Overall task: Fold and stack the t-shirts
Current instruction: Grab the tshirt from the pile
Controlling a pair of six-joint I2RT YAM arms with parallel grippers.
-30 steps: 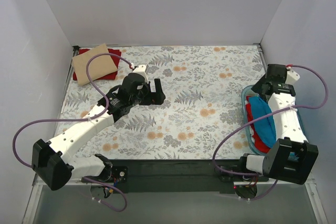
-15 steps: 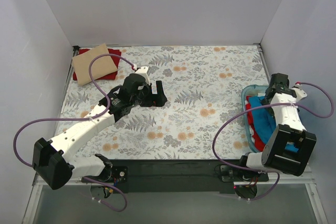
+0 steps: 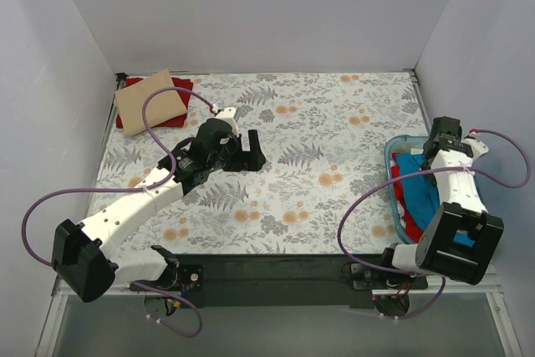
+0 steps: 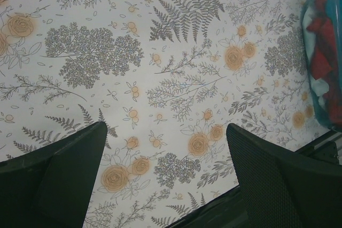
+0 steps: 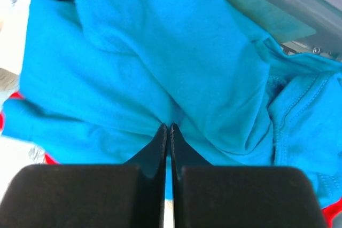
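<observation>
- Floral-clothed tabletop (image 3: 334,123), plain white walls (image 3: 251,14) around it.
- Left hand (image 4: 165,132) wide open, empty, near mid-tabletop.
- Right hand (image 5: 168,127) pinched shut on teal shirt (image 5: 160,52), right edge.

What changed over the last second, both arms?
The right gripper dropped from above the far end of the tub into it, and is now pinched shut on the teal-blue t-shirt, which has bunched up. The left gripper edged slightly right, open. The folded tan t-shirt is unchanged.
</observation>
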